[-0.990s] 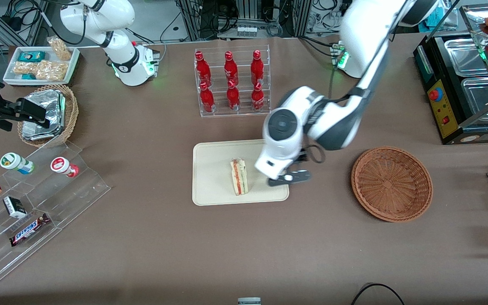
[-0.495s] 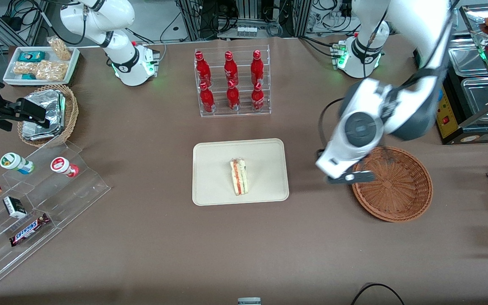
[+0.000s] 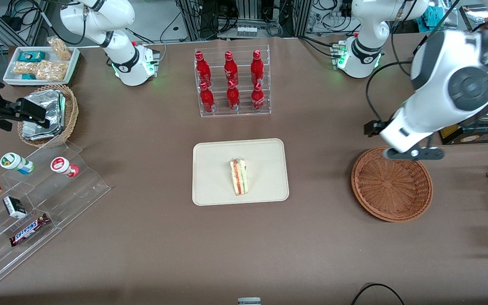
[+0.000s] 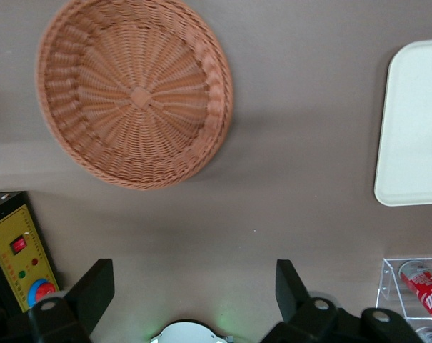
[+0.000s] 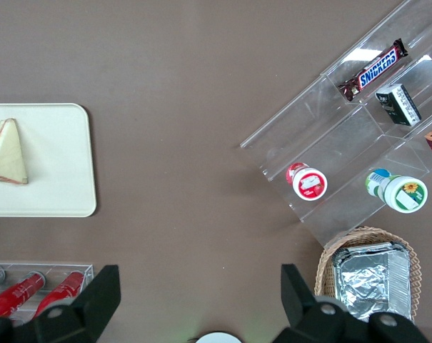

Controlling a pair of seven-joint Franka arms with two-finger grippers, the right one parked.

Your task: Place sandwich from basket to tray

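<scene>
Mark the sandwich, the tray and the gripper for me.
sandwich [image 3: 239, 177]: front view, middle of its filling edge.
tray [image 3: 214, 169]: front view, bare surface beside the sandwich.
gripper [image 4: 194, 286]: left wrist view, midway between its open fingertips, above the table near the basket [image 4: 133, 96].

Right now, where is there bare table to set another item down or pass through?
Bare cloth lies between the tray and the basket, and in the wide strip nearer the front camera than both. The basket holds nothing; the sandwich fills only the tray's middle. The gripper, open, hovers over the basket's rim. Crowded: the bottle rack and the acrylic snack shelves.
</scene>
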